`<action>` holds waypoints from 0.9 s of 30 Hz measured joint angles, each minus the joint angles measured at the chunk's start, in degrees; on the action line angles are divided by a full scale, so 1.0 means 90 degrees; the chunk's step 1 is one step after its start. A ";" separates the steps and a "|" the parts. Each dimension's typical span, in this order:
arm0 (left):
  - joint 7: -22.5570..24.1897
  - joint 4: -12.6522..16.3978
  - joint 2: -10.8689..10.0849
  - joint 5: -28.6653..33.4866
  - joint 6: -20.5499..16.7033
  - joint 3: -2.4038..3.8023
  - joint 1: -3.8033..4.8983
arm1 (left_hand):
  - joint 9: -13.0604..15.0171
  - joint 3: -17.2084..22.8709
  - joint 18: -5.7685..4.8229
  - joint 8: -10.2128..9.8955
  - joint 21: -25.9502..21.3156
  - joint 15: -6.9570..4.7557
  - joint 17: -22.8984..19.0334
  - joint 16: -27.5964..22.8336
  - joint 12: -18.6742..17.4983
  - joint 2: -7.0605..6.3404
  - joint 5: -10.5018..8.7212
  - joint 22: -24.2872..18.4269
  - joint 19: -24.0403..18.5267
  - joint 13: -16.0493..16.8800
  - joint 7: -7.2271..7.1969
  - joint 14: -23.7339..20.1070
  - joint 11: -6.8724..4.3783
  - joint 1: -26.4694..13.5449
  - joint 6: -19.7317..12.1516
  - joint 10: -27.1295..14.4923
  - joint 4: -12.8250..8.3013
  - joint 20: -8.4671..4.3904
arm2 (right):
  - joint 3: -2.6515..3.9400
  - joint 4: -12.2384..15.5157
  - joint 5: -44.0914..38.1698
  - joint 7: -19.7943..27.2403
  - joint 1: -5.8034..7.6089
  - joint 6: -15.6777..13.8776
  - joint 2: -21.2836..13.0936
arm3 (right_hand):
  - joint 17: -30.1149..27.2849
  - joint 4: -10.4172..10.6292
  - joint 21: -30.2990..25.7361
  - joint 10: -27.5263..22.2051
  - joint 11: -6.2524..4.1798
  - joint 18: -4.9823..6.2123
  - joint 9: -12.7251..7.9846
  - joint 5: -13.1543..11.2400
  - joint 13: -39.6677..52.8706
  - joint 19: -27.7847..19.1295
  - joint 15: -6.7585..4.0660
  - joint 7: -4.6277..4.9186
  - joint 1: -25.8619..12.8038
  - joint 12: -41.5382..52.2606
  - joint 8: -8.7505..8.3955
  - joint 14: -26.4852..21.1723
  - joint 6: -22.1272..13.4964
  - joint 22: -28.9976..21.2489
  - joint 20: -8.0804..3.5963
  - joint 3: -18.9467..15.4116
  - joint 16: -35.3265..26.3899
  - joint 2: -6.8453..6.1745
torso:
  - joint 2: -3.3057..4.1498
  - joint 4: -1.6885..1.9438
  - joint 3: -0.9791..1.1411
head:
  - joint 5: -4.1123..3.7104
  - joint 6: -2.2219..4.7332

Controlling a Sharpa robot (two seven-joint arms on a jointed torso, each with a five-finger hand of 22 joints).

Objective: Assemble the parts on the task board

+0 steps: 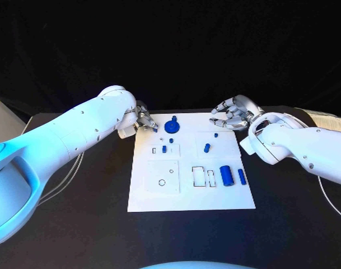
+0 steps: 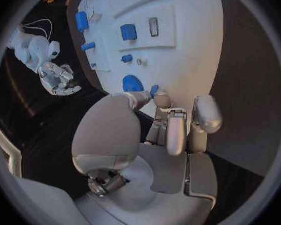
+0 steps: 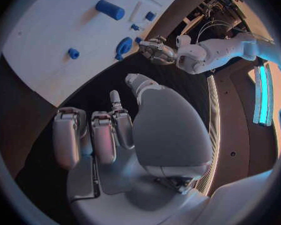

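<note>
Blue gear meets my left hand's fingertips in its wrist view; right hand hovers empty, fingers curled.

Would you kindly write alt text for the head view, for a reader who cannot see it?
A white task board lies on a black table, with small blue parts scattered on it. The robot's left hand is at the board's far left corner, fingertips near a round blue part; the right hand hovers, fingers curled, past the far right corner.
</note>
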 measured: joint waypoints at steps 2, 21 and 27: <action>0.0009 -0.0002 0.0003 0.0035 -0.0007 -0.0009 -0.0001 | -0.0001 0.0128 -0.0001 0.0320 0.0000 -0.0031 0.0000 0.0000 -0.0075 -0.0040 -0.0009 -0.0027 -0.0043 -0.0105 -0.0017 -0.0010 -0.0035 0.0070 -0.0065 -0.0037 0.0030 -0.0043 | 0.0000 -0.0003 0.0000 -0.0001 0.0000 0.0000 0.0002 | 0.0000 0.0000 0.0000 0.0000 0.0000 0.0000 0.0000 0.0000 0.0000 0.0000 0.0000 0.0000 0.0000 0.0000 0.0000 0.0000 0.0000 0.0000 0.0000 0.0000 0.0000 0.0000 | -0.0001 0.0001 0.0000 | -0.0001 -0.0009; 0.0039 0.1039 -0.0553 0.0445 -0.0140 -0.0016 -0.0014 | -0.0001 0.0383 -0.0001 0.1017 -0.0002 -0.0055 0.0000 0.0000 -0.0087 -0.0107 0.0038 -0.0013 -0.0020 -0.0143 -0.0069 0.0010 -0.0105 0.0046 -0.0253 -0.0010 0.0285 -0.0064 | 0.0000 -0.0013 0.0000 -0.0008 0.0000 0.0003 -0.0025 | 0.0000 0.0000 0.0000 0.0000 0.0000 0.0000 0.0005 0.0026 -0.0001 0.0000 0.0000 0.0000 0.0000 0.0000 0.0000 0.0000 0.0000 -0.0002 0.0000 0.0000 0.0000 0.0000 | -0.0040 0.0034 -0.0003 | -0.0017 0.0022; 0.0025 0.1759 -0.1005 0.0549 -0.0241 -0.0012 -0.0028 | 0.0001 0.0405 -0.0001 0.1072 0.0020 -0.0055 0.0000 0.0006 -0.0036 -0.0182 0.0067 0.0044 0.0003 -0.0074 -0.0068 0.0010 -0.0149 -0.0028 -0.0252 0.0035 0.0307 -0.0087 | -0.0001 -0.0017 0.0000 -0.0009 0.0000 0.0003 -0.0056 | 0.0000 0.0000 0.0000 0.0000 0.0000 0.0000 0.0005 0.0025 -0.0001 0.0000 0.0000 0.0000 0.0000 0.0000 0.0000 0.0000 0.0000 -0.0002 0.0000 0.0000 0.0000 0.0000 | -0.0081 0.0070 -0.0015 | -0.0023 -0.0016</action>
